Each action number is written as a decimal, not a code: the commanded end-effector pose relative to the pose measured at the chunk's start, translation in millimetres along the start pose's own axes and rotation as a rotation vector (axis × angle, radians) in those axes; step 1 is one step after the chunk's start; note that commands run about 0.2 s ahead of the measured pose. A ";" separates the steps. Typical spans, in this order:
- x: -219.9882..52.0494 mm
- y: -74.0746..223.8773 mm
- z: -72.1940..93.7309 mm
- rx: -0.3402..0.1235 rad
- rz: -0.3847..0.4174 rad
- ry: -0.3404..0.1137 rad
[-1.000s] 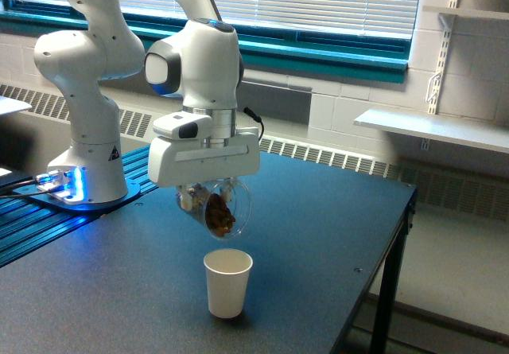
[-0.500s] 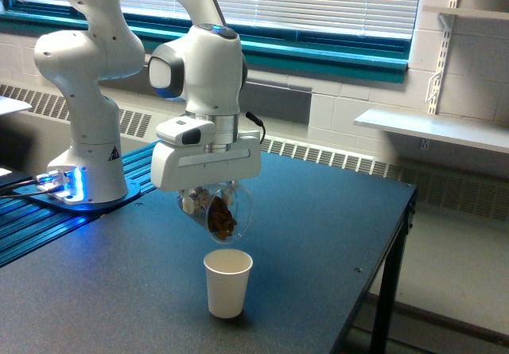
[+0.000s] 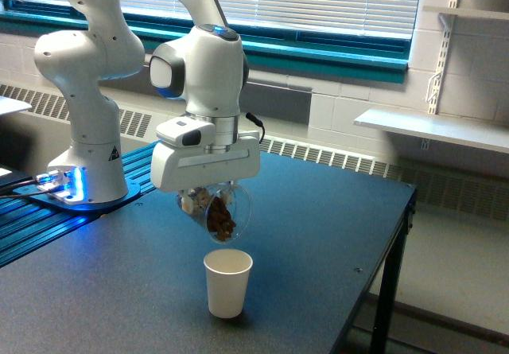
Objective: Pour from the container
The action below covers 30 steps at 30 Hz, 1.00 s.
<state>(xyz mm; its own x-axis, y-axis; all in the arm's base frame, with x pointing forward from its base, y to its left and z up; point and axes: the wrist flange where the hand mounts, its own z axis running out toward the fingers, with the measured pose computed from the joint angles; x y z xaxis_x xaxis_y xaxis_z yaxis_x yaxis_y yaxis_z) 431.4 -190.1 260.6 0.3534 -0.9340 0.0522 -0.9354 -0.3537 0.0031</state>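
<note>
The hand hangs above the dark table, its fingers closed around the container, a small clear cup tipped well over so that its mouth faces down and toward the exterior view's right. Through its wall a clump of brown crumbly bits shows, gathered in the lower part of the cup. Taking the white paper cup as the landmark, the container sits directly above it and well clear of its rim, perhaps a touch toward the exterior view's left of its centre; no bits can be seen falling between the two. The paper cup stands upright on the table with its mouth open, and the arm's white base stands beyond it toward the exterior view's left. The container looks thin-walled and light, so it would likely flex or crack under a hard squeeze, and its smooth rounded plastic could slip or twist in the grip as it turns; a hold across the middle of its wall, where the hand appears to have it, seems sound, though the exact contact is partly hidden under the hand's body. The dry bits should tumble out in a loose rush rather than flow, so a slow further tilt, kept centred over the paper cup, would seem wise.
</note>
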 end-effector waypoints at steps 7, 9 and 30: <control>9.0 -1.7 -4.3 0.004 0.004 0.000; 8.9 -0.6 -2.9 -0.001 0.005 -0.005; 34.5 7.7 -21.9 -0.025 0.006 -0.019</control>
<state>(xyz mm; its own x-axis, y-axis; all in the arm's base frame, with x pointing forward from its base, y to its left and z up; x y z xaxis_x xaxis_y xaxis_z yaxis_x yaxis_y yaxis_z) 435.5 -228.8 283.7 0.3276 -0.9440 0.0392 -0.9448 -0.3269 0.0231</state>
